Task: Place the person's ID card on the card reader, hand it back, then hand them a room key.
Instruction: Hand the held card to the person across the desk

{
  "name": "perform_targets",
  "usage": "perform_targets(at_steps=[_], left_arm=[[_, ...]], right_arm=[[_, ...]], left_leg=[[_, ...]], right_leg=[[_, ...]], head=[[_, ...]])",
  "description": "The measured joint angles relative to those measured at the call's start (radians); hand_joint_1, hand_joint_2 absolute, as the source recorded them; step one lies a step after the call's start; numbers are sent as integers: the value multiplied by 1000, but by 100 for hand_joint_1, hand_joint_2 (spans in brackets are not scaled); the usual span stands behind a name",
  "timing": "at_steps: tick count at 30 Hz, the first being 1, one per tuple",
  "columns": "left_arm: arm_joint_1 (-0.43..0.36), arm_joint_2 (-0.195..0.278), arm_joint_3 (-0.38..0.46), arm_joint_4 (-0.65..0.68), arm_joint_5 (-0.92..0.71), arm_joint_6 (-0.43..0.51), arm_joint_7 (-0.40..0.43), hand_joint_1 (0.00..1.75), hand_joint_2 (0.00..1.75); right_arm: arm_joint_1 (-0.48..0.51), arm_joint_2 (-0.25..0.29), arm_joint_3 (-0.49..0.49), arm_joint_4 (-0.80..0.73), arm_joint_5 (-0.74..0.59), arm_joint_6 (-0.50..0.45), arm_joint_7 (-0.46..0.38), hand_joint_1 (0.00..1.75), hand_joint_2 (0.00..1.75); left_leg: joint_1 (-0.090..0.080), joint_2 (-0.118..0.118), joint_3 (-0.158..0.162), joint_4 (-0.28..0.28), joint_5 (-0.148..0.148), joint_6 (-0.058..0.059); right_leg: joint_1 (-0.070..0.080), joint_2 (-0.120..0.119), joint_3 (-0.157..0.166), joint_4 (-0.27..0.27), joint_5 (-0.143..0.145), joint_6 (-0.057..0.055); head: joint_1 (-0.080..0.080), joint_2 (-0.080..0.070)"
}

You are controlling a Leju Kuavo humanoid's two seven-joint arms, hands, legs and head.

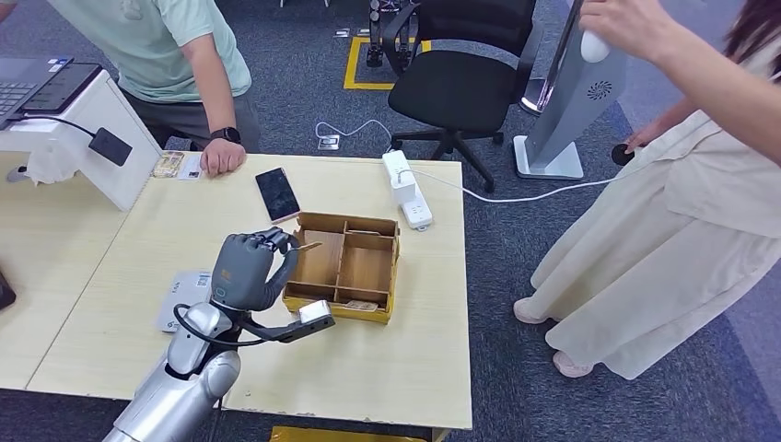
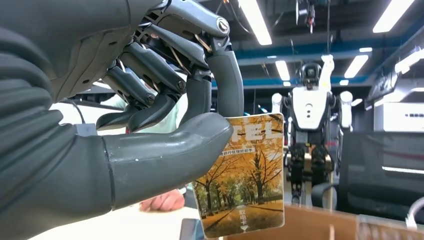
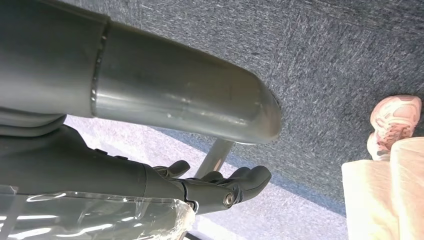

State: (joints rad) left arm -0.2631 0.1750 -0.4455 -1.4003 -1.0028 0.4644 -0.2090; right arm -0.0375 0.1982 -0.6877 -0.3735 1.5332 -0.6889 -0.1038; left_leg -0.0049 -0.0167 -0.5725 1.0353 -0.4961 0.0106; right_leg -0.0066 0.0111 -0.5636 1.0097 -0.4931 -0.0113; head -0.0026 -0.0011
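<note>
The left hand point(image 1: 247, 267) hangs above the table point(image 1: 368, 368), its thumb and fingers point(image 2: 220, 75) pinched on a room key point(image 2: 245, 180) — a card printed with autumn trees. Just beside the hand, on its right, sits a wooden tray point(image 1: 348, 265) with compartments. Ahead of it lies a phone point(image 1: 276, 193); a person's hand point(image 1: 221, 157) rests further on. The right hand point(image 3: 220, 187) hangs toward the floor, fingers loose, holding nothing.

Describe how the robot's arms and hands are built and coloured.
The left arm is silver metal with a black cable looped at the wrist. The left hand has a grey ribbed cover, thick grey thumb and darker jointed fingers. The right hand is dark grey too.
</note>
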Motion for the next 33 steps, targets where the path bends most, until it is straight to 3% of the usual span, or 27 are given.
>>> perform_targets(at_steps=[15, 25, 33], left_arm=[[-105, -6, 40, -4, 25, 30, 3, 175, 175], [-256, -64, 82, 136, -10, 127, 62, 175, 175], [-326, -103, 125, 235, -55, 203, 111, 175, 175]], right_arm=[[-2, 0, 28, 8, 19, 0, 21, 0, 0], [-14, 0, 71, 21, 16, 0, 41, 0, 0], [-14, 0, 95, 28, 4, 0, 52, 0, 0]], left_leg=[[0, 0, 0, 0, 0, 0], [0, 0, 0, 1, 1, 0], [0, 0, 0, 1, 0, 0]], right_leg=[[0, 0, 0, 0, 0, 0], [0, 0, 0, 0, 1, 0], [0, 0, 0, 0, 1, 0]], head=[[0, 0], [0, 0], [0, 0]])
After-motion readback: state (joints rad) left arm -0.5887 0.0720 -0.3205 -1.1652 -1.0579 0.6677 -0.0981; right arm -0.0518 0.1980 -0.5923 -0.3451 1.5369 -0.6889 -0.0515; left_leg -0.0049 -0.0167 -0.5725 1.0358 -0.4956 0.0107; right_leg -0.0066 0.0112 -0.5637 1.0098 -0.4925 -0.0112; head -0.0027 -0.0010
